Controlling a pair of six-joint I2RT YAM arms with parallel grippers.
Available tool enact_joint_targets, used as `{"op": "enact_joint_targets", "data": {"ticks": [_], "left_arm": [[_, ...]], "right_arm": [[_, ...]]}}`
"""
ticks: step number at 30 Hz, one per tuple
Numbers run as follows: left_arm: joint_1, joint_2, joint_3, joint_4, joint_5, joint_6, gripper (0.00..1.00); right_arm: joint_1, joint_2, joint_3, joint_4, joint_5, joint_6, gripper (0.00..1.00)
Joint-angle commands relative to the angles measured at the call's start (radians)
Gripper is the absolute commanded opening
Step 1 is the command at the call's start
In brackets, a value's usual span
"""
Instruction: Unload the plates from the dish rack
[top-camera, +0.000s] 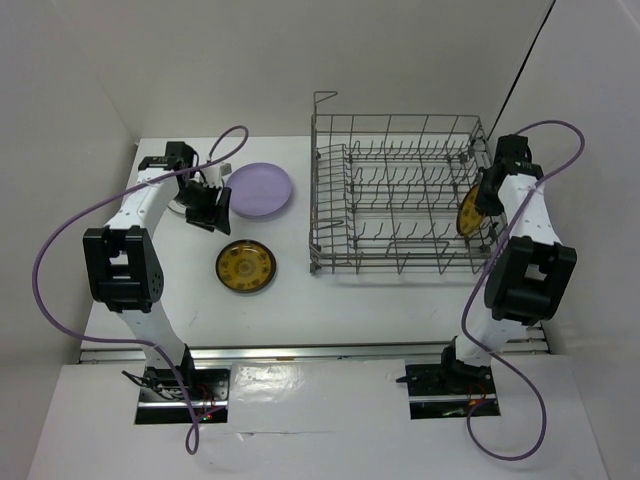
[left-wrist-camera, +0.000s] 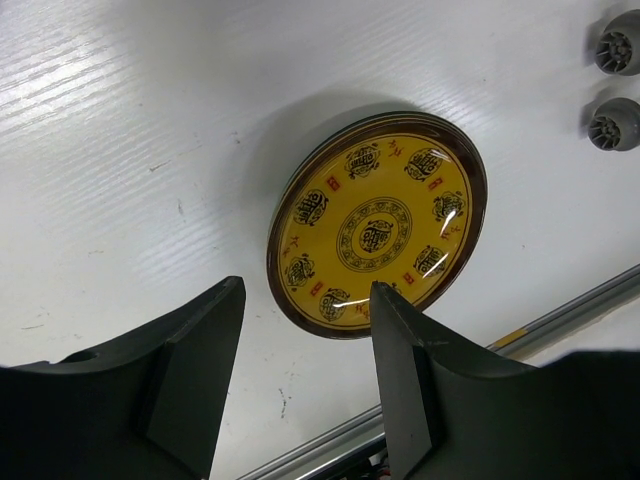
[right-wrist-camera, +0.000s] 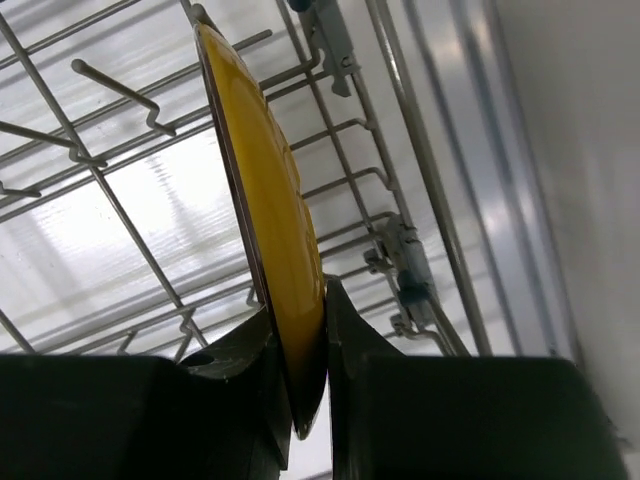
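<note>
The right pincer is clamped on the upper rim of a mustard-yellow plate that stands on edge between the tines at the right end of the dish rack, just inside the rack's right wall. Its two fingers press the plate's opposite faces, with the rim running down between them and the rest of the plate reaching below the grip, tilted a little. The step in hand appears to be lifting this plate out. To do it well, the pull should probably follow the plate's own plane, straight up and away from the rack floor, so the rim slips free of the tines instead of catching on a wire. A narrow grip on a glazed edge may let the plate swing, so a slow, steady lift seems wise before carrying it left of the rack. The left pincer hangs well left of the rack with its jaws apart and nothing between them. On the tabletop left of the rack lie a second mustard-yellow plate, flat, and a lavender plate.
</note>
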Motion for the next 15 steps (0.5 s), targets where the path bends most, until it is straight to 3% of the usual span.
{"op": "enact_joint_targets", "data": {"ticks": [1, 4, 7, 10, 13, 15], "left_arm": [[-0.004, -0.022, 0.040, -0.018, 0.033, -0.012, 0.66], [-0.004, -0.022, 0.060, -0.029, 0.034, -0.012, 0.67], [-0.004, -0.032, 0.080, -0.029, 0.044, -0.012, 0.77], [-0.004, -0.055, 0.100, -0.029, 0.066, -0.021, 0.85], [-0.004, -0.093, 0.136, -0.020, 0.124, -0.021, 0.89], [-0.004, -0.107, 0.172, -0.010, 0.176, -0.021, 0.89]], "right_arm": [[0.066, -0.053, 0.149, 0.050, 0.105, 0.011, 0.00], [0.143, -0.053, 0.287, 0.016, 0.272, -0.020, 0.00], [0.265, -0.032, 0.460, -0.024, 0.430, -0.058, 0.00], [0.423, -0.018, 0.629, -0.044, 0.468, -0.069, 0.00], [0.610, -0.032, 0.616, 0.072, 0.361, -0.069, 0.00], [0.689, -0.032, 0.574, 0.176, 0.091, -0.069, 0.00]]}}
